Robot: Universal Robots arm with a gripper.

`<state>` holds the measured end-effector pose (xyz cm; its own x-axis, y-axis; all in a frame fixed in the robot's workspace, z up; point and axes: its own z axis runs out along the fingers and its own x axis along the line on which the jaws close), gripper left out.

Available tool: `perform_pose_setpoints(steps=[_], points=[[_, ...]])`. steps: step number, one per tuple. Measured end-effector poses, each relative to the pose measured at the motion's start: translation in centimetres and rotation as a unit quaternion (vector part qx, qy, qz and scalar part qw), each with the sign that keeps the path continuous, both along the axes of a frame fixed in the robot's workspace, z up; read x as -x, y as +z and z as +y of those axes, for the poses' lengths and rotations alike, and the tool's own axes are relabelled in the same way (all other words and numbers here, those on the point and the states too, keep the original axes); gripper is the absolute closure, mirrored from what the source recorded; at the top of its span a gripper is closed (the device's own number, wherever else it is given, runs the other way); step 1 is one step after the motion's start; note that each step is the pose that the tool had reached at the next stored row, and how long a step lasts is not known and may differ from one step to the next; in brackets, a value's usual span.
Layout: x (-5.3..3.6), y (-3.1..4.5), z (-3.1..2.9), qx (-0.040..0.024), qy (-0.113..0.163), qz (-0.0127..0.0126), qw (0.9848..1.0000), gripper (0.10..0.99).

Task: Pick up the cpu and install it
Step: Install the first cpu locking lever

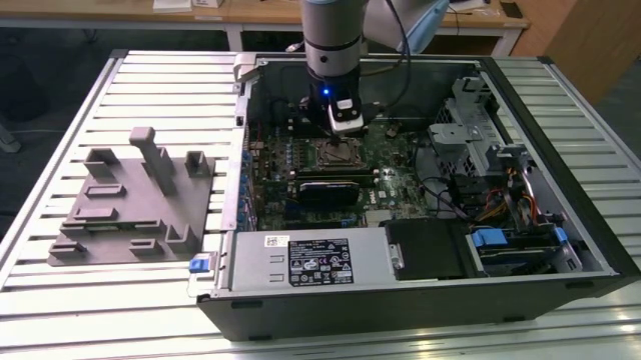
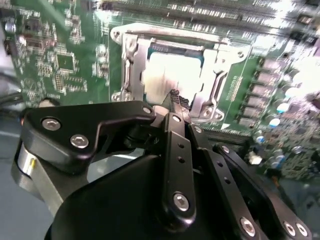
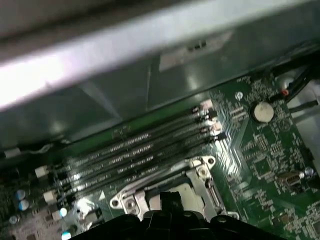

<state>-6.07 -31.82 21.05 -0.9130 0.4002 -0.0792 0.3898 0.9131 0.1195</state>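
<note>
We are looking first at the gripper point(image 2: 176, 100), whose black fingers point(image 2: 179, 150) are drawn together to a narrow tip in the second wrist view; whether that tip is touching anything we cannot tell. Just past the tip, the cpu point(image 2: 172, 75) is lying flat inside the socket frame point(image 2: 131, 60), its pale metal top glaring under the light, with the frame's metal sides running around it. The green board point(image 2: 60, 55) is spreading out around the socket frame on every side. In the first wrist view we are seeing the gripper point(image 3: 167, 202) against the socket frame point(image 3: 197, 170), with the long memory slots point(image 3: 135, 150) running just beside the frame. In the exterior view the arm point(image 1: 331, 45) is reaching straight down into the open computer case point(image 1: 421, 300), ending over the socket frame point(image 1: 338, 154). Well apart from the socket frame, toward the exterior view's left, a grey fixture block point(image 1: 130, 202) is sitting on the slatted table point(image 1: 60, 315) outside the case.
</note>
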Motion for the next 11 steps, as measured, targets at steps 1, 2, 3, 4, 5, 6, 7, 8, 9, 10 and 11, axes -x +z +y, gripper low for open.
perform_pose_setpoints(steps=[1,2,3,4,5,6,7,8,9,10,11], points=[[-0.05,-0.02,-0.18,0.0000,0.000,0.0035,1.0000,0.980],[-0.10,-0.03,-0.31,0.0001,0.000,0.0070,1.0000,0.980],[-0.12,-0.05,-0.35,0.0001,0.000,0.0094,1.0000,0.980],[-0.11,-0.05,-0.35,0.0002,0.000,0.0098,1.0000,0.980],[-0.11,-0.05,-0.35,0.0002,0.000,0.0099,1.0000,0.980],[-0.11,-0.05,-0.35,0.0003,0.000,0.0099,1.0000,0.980],[-0.11,-0.04,-0.35,0.0003,0.000,0.0100,1.0000,0.980],[-0.11,-0.05,-0.35,0.0003,0.000,0.0099,1.0000,0.980],[-0.12,-0.05,-0.36,0.0003,0.000,0.0099,1.0000,0.980],[-0.17,-0.05,-0.36,0.0004,0.000,0.0099,1.0000,0.980],[-0.26,-0.05,-0.35,0.0009,0.001,0.0099,1.0000,0.980]])
